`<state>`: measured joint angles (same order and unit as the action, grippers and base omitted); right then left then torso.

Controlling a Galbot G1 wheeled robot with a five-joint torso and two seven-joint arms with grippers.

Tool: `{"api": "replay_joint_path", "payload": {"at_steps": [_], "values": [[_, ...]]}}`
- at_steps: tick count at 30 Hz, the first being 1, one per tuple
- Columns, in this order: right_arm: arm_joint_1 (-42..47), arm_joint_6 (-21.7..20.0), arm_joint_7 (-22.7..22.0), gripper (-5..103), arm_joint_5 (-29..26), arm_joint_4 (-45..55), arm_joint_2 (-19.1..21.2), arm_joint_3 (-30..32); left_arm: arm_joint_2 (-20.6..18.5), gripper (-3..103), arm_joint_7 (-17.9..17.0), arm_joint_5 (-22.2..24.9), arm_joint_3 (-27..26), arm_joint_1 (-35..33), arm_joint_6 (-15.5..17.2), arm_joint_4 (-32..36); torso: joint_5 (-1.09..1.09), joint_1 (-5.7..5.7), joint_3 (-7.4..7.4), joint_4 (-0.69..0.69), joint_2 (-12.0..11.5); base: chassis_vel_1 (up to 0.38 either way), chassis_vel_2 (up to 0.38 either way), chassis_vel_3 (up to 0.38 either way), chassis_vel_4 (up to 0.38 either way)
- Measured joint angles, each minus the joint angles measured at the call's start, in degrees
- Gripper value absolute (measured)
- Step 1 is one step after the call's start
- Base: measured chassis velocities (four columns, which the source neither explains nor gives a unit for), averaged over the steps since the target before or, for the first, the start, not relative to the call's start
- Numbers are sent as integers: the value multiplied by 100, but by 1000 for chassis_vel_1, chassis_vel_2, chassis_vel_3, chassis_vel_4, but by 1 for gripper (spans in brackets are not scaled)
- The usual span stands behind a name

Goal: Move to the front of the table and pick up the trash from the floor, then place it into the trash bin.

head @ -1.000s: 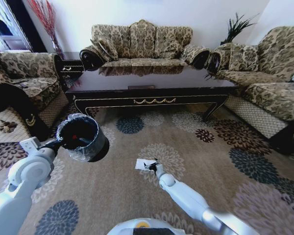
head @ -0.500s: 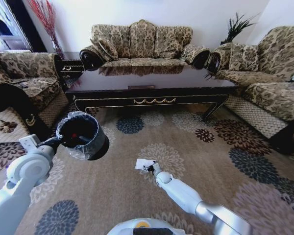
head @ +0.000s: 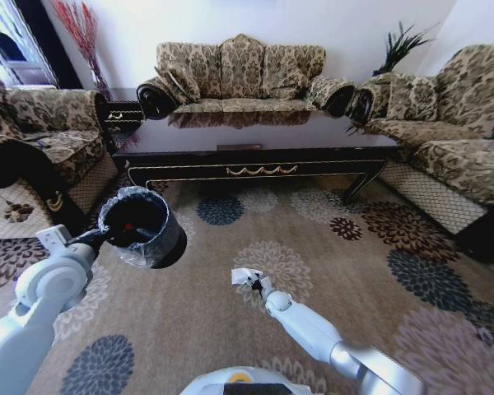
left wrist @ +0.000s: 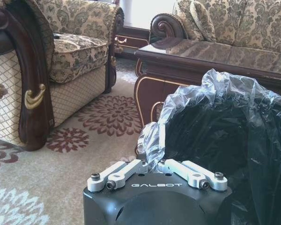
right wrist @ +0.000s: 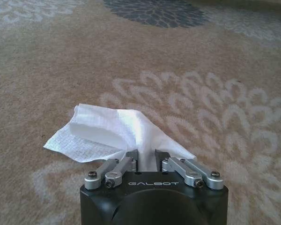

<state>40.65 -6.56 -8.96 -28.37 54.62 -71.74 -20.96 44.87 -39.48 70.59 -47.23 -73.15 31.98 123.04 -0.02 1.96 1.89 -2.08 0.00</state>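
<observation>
head view: right gripper (head: 253, 282) low over the floor (head: 379, 313), left gripper (head: 109, 237) raised off to its side with the trash bin (head: 144, 226); the table (head: 255, 140) stands beyond both.
risk, slip: the trash (right wrist: 113, 129), a thin white paper, is caught by one edge only; most of the sheet hangs free ahead of the right pincer, so a quick lift could pull it loose.
risk, tear: soft tissue-like sheet; judged likely to rip if the free end drags on the carpet.
risk, miss: bin mouth is small and tilted; a limp sheet could land on the rim or liner (left wrist: 210, 101) rather than inside.
risk, bin: bin is carried by its lined rim; slick plastic under the fingers may let it slide.
right pincer: fingers drawn nearly together, pinching the near edge of the paper between the tips; the paper's far part appears to rest on the carpet just ahead.
left pincer: clenched on the bin's rim and liner, bin directly ahead of it, clear of the floor.
trash location: at the right pincer's tips, well apart from the bin.
</observation>
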Motion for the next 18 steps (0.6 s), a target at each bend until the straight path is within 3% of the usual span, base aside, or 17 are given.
{"api": "replay_joint_path", "payload": {"at_steps": [5, 7, 12, 18], "values": [[62, 63, 2, 8, -78, 232, 136, -12, 7, 3, 0, -24, 3, -2, 0, -5, 0, 0, 1, -2, 0, 0, 0, 0, 0], [129, 282, 144, 1, -67, 494, 309, 18, 24, 3, 6, -48, 21, -11, 0, -12, 1, 0, 1, -2, 0, 0, 0, 0, 0], [318, 737, 503, 0, -23, 1017, 726, 208, 44, 3, 14, -83, 30, -44, -8, -23, 1, 0, 1, -1, 0, 0, 0, 0, 0], [764, 893, 604, 0, -186, 1948, 1212, 638, 84, 3, 44, -171, 55, -130, -31, -31, 3, 0, 0, -1, 0, 0, 0, 0, 0]]}}
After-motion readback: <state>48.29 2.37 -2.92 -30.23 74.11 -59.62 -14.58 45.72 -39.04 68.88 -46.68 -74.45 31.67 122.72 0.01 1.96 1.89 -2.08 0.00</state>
